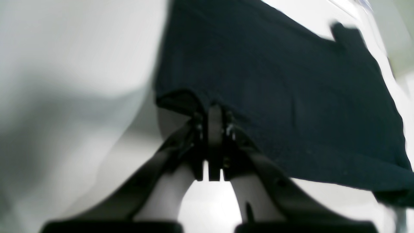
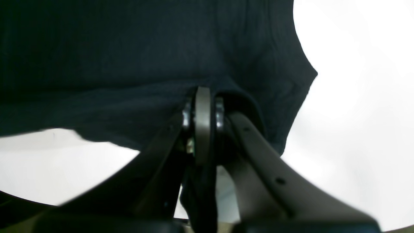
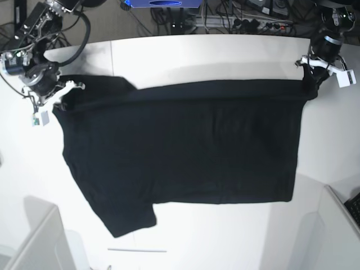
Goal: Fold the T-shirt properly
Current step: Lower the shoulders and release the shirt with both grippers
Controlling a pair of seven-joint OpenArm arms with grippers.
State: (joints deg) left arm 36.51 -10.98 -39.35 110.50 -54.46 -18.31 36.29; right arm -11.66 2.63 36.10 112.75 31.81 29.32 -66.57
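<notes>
The black T-shirt point(image 3: 185, 146) is spread wide over the white table point(image 3: 225, 56), plain side up; no print shows. Its far edge is stretched taut between my two grippers. One sleeve point(image 3: 132, 216) points to the near left. My left gripper point(image 3: 308, 83) is shut on the shirt's far right corner; in the left wrist view the gripper point(image 1: 214, 111) pinches the shirt's point(image 1: 275, 97) edge. My right gripper point(image 3: 59, 98) is shut on the far left corner; in the right wrist view the gripper point(image 2: 202, 97) is wrapped in the shirt's fabric point(image 2: 129, 58).
Cables and a power strip point(image 3: 253, 22) lie beyond the table's far edge. A white box point(image 3: 34, 242) stands at the near left, and a white panel point(image 3: 337, 225) and a keyboard corner point(image 3: 354, 205) at the near right. A thin rod point(image 3: 136, 250) lies near the front edge.
</notes>
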